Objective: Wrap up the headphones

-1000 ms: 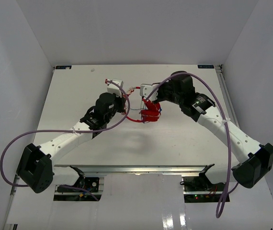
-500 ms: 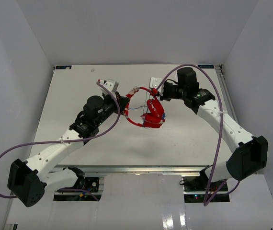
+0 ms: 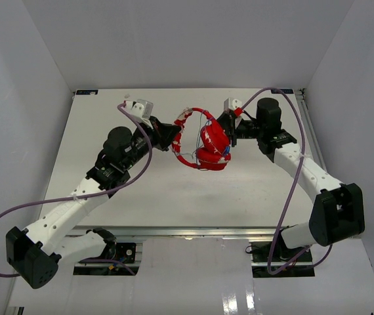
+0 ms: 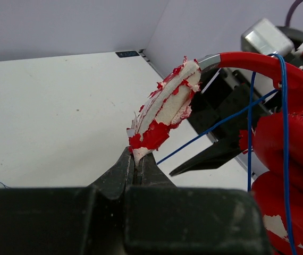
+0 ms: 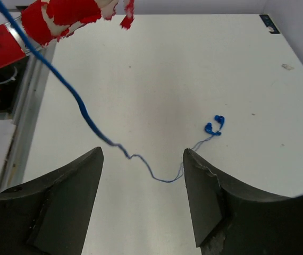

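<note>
The red headphones point(image 3: 212, 141) hang above the middle of the table. My left gripper point(image 3: 174, 136) is shut on the peeling red-and-white padding of the headband point(image 4: 167, 106), pinched at the jaw tips point(image 4: 138, 159). The ear cups point(image 4: 289, 149) hang to the right with the thin blue cable point(image 4: 284, 106) running across them. My right gripper point(image 3: 229, 134) stands open just right of the ear cups, holding nothing. In the right wrist view the cable point(image 5: 87, 119) trails down onto the table below the open jaws point(image 5: 143, 159) and ends at the small blue plug point(image 5: 214, 125).
Thick purple robot cables point(image 3: 75, 197) loop around both arms. White walls enclose the table point(image 3: 141, 197) on three sides. A metal rail point(image 3: 187, 231) runs along the near edge.
My right gripper has opened, let go of the headphones and shifted slightly toward the near edge. My left gripper has carried the headband farther back and to the right, still shut on it.
</note>
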`<action>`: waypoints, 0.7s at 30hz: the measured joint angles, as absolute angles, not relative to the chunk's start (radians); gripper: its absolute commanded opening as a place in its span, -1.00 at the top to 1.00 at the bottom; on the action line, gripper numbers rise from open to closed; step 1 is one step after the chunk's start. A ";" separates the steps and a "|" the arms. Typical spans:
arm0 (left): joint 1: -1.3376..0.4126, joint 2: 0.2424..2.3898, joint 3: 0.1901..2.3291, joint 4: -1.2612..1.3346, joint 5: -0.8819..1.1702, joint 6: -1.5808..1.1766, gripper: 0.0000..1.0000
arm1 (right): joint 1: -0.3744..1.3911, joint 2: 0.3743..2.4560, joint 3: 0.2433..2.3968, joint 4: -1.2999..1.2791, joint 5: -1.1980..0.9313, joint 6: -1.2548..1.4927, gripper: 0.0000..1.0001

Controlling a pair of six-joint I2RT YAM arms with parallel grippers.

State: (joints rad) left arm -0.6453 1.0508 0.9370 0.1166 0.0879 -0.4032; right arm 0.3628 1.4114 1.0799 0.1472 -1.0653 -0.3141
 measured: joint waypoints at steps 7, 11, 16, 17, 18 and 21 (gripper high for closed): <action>-0.645 1.071 1.066 0.068 0.112 -0.482 1.00 | 0.364 1.425 0.907 0.643 -1.149 0.085 -0.63; -0.645 1.080 1.137 0.065 0.122 -0.534 1.00 | 0.368 1.502 0.848 0.995 -1.159 0.351 -0.65; -0.645 1.089 1.196 0.060 0.130 -0.594 1.00 | 0.370 1.615 0.847 1.194 -1.142 0.555 -0.65; -0.645 1.091 1.203 0.059 0.131 -0.606 1.00 | 0.370 1.628 0.847 1.210 -1.135 0.576 -0.65; -0.645 1.093 1.210 0.058 0.132 -0.614 1.00 | 0.370 1.638 0.847 1.221 -1.128 0.594 -0.65; -0.645 1.103 1.231 0.050 0.133 -0.631 1.00 | 0.370 1.641 0.847 1.242 -1.112 0.593 -0.66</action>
